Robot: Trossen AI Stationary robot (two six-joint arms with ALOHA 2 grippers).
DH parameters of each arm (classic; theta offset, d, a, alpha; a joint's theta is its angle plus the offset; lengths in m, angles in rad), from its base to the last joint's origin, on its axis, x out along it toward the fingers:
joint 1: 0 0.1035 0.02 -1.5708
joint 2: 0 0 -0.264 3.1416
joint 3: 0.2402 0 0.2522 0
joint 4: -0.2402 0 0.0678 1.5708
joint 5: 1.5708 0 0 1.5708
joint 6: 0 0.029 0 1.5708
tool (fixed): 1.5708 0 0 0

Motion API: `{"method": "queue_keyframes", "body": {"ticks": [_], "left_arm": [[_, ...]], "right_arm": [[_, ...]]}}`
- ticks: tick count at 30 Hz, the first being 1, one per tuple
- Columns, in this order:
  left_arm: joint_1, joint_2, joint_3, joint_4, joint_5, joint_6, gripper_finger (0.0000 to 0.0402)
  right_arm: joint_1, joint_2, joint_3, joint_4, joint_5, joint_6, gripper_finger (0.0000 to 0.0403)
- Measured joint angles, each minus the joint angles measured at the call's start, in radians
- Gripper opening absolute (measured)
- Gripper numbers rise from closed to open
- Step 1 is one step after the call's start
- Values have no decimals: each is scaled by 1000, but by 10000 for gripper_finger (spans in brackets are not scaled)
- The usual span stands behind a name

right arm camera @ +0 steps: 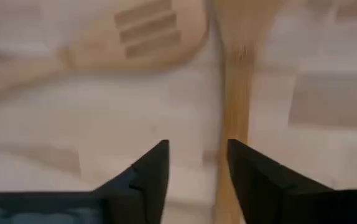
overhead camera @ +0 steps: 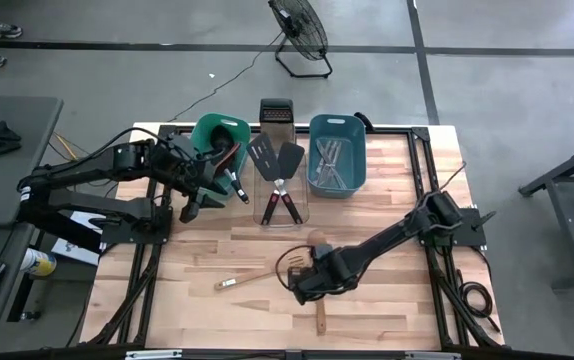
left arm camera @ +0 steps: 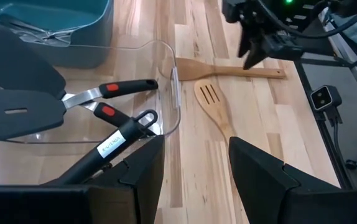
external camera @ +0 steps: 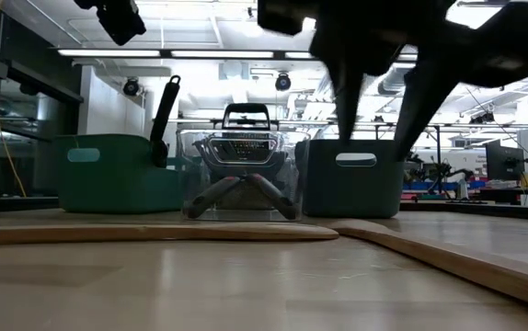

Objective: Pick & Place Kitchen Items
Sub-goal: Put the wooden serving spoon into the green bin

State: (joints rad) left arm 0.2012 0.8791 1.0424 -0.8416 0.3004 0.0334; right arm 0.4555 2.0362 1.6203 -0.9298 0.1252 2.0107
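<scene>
Grey floor all around, a fan (overhead camera: 301, 30) standing beyond the far edge, and a wooden tabletop (overhead camera: 197, 290) with most of its near half bare. Three tubs line the far edge: a teal tub (overhead camera: 210, 133) on the left, a clear tub (overhead camera: 267, 198) in the middle with two black turners (overhead camera: 275, 156) lying in it and a grater (overhead camera: 276, 111) standing just behind, then a blue tub (overhead camera: 354, 150) with silver utensils (overhead camera: 330, 165) inside.

The left gripper (left arm camera: 194, 155) hangs at the near corner of the teal tub, jaws part open and empty beside a black-handled utensil (left arm camera: 117, 140) whose loop end reaches toward the clear tub's rim.

The right gripper (overhead camera: 304, 283) is low over the middle of the tabletop, jaws spread and holding nothing, right above two loose wooden pieces: a slotted spatula (right arm camera: 144, 31) angling off left and a wooden spoon (right arm camera: 237, 93) beside it running toward the near edge. Plenty of open board to the left and right of them.
</scene>
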Motion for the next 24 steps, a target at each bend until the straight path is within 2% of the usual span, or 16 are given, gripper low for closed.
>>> {"method": "queue_keyframes", "body": {"ticks": [4,7,18,24], "left_arm": [[0,0,0,0,0,0,177],[0,0,0,-4,0,0,177],[2,0,0,-16,-5,-1,177],[2,0,0,-19,-7,-1,177]], "right_arm": [[-8,20,0,0,131,-22,210],[-1,47,0,-7,204,31,228],[59,97,0,-108,212,131,212],[54,114,0,-113,239,101,205]]}}
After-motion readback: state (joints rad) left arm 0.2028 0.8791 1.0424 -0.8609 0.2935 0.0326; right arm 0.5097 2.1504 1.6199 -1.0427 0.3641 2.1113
